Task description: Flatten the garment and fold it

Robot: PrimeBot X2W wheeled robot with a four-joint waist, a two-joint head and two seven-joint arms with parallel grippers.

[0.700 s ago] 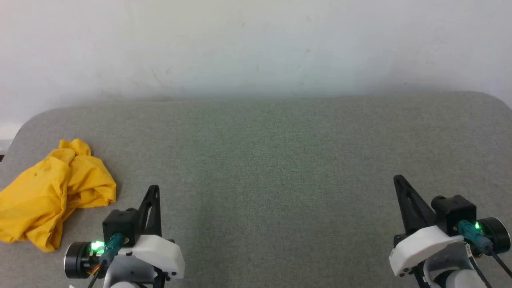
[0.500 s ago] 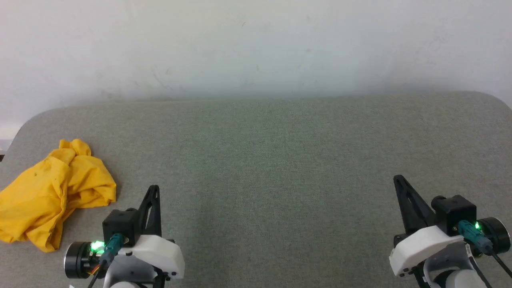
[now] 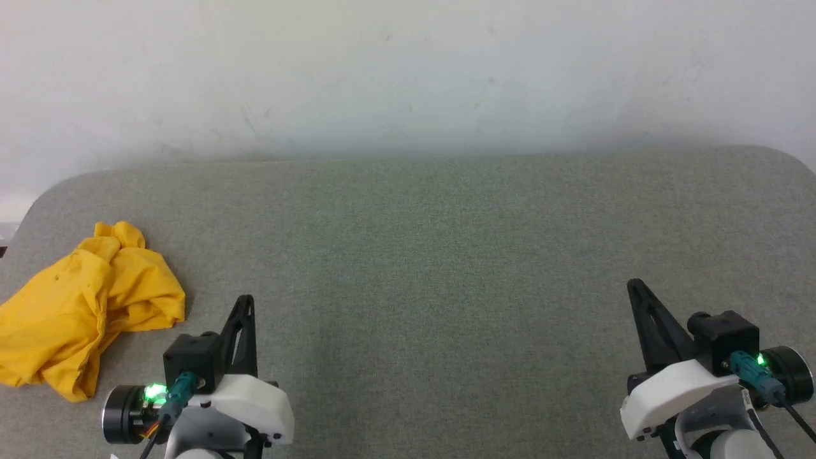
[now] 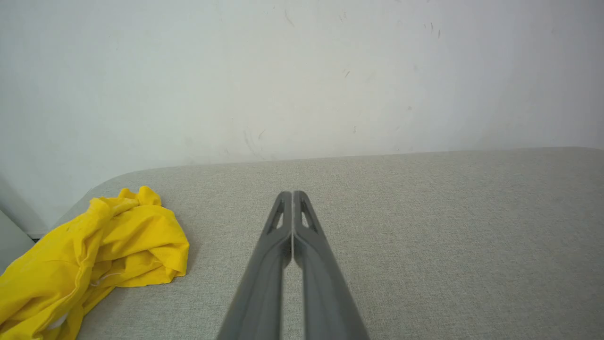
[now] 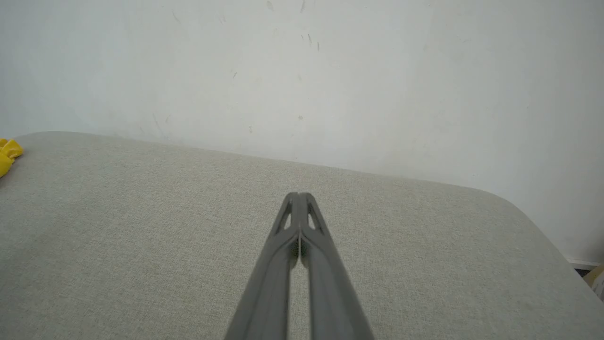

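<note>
Head view: yellow T-shirt (image 3: 83,306) crumpled at the worktop's (image 3: 446,255) left edge.
Handling: soft, light; I'd pinch a loose hem.
Pincers: left pincer (image 3: 246,298), right pincer (image 3: 632,282) both closed, empty.

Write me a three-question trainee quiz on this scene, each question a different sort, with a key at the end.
1. Fill the gap: the left gripper and the right gripper both hold their fingers ____, with nothing between them.
2. Which is nearer the garment? A: the left gripper. B: the right gripper. C: both equally near.
3. True or false: the garment lies spread flat in the middle of the grey surface.

Key: 1: shut. 2: A. 3: false. It lies crumpled in a heap near the surface's left edge, touched by neither gripper.
</note>
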